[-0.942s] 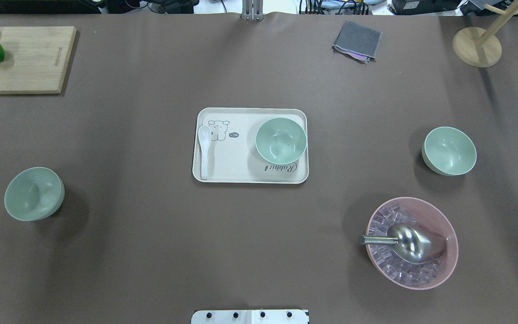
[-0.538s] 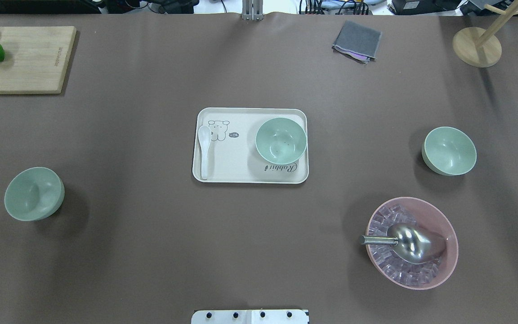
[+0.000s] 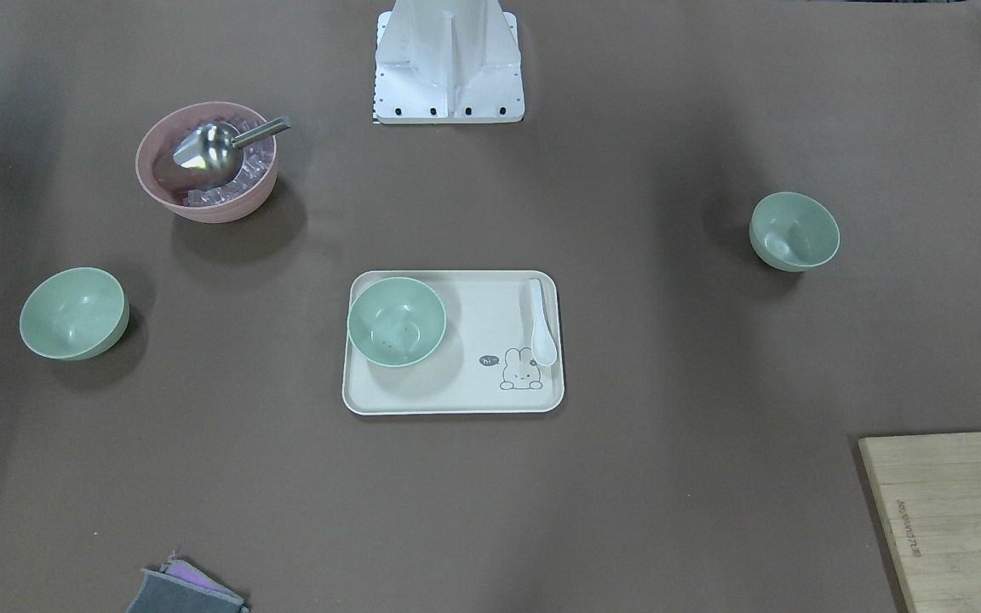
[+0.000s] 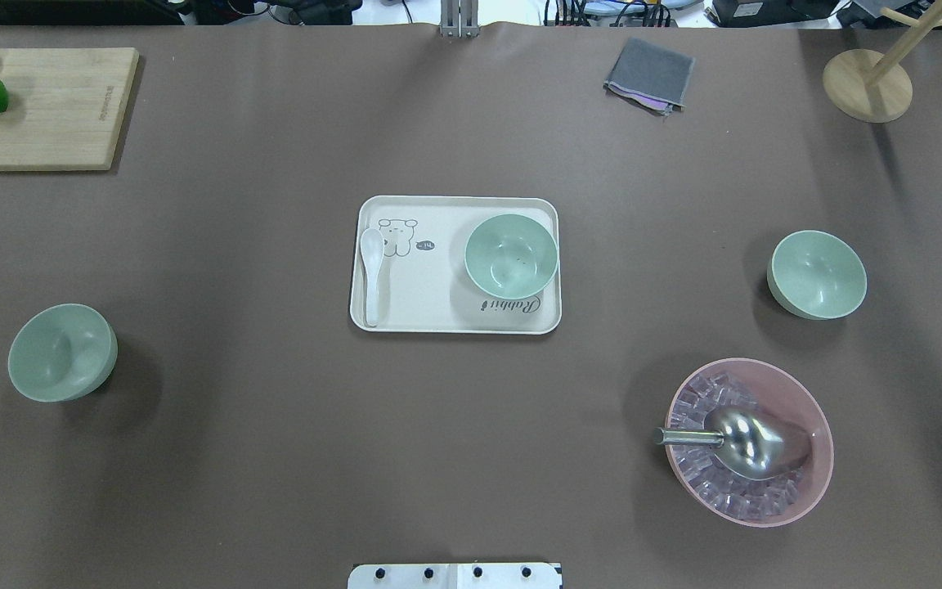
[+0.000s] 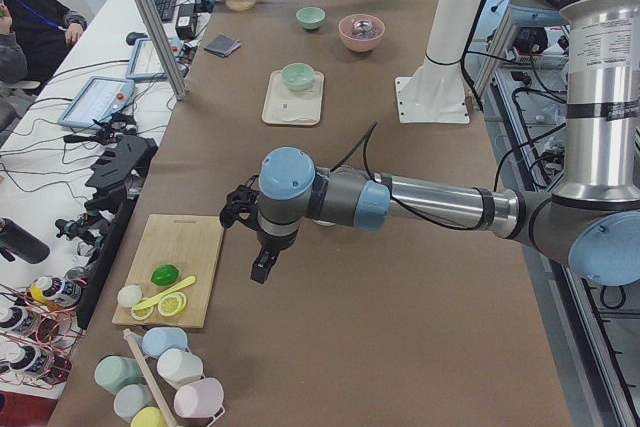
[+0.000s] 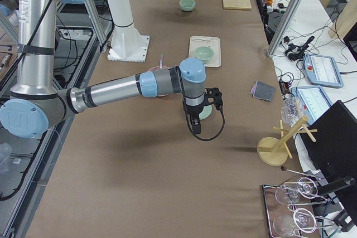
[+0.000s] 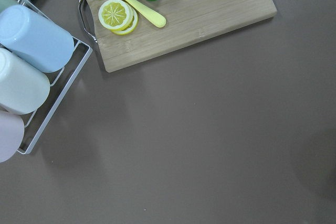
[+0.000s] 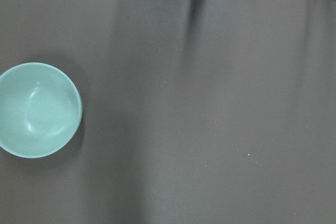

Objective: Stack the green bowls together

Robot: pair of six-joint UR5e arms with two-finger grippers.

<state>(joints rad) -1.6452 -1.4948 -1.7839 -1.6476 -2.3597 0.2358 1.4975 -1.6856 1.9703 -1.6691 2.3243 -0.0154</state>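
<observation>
Three pale green bowls stand apart on the brown table. One green bowl (image 4: pixel 62 352) sits at the left. One green bowl (image 4: pixel 511 255) stands on the cream tray (image 4: pixel 438 315) beside a white spoon (image 4: pixel 371 274). One green bowl (image 4: pixel 817 273) sits at the right and shows in the right wrist view (image 8: pixel 38 109). My left gripper (image 5: pixel 262 269) hangs above the table near the cutting board. My right gripper (image 6: pixel 195 126) hangs above the table to the right of the right bowl. Both show only in side views, so I cannot tell whether they are open or shut.
A pink bowl (image 4: pixel 749 442) with ice cubes and a metal scoop (image 4: pixel 745 440) stands front right. A cutting board (image 4: pixel 46 106) with lime and lemon slices lies back left. A grey cloth (image 4: pixel 651 75) and a wooden stand (image 4: pixel 867 86) are at the back right. A cup rack (image 7: pixel 31 72) is beside the board.
</observation>
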